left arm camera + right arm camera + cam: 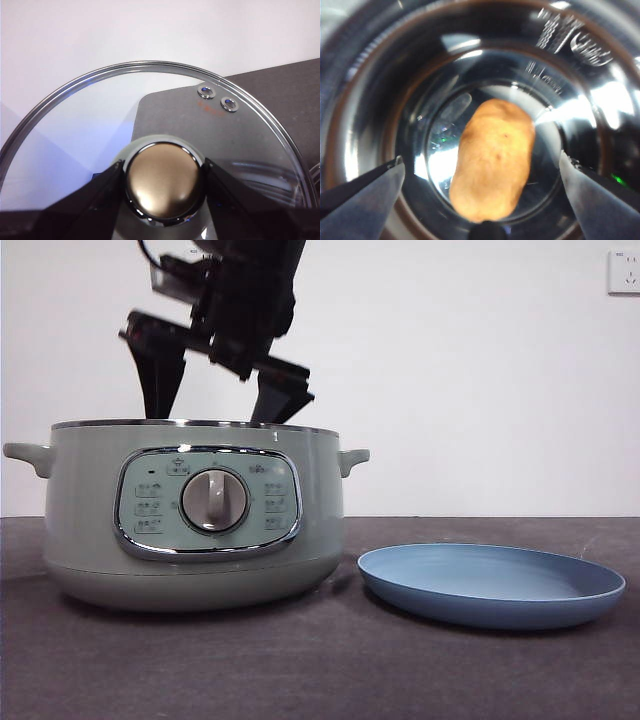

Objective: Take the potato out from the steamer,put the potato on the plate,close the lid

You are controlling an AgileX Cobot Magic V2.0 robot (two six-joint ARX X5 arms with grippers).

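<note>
Potato between spread right gripper jaws.

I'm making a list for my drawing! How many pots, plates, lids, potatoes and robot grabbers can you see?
Pots: 1, the green steamer
Plates: 1, the blue plate
Lids: 1, the glass lid, held by its knob
Potatoes: 1, the potato inside the steamer
Grabbers: 2, the left gripper and the right gripper
Total: 6
</note>
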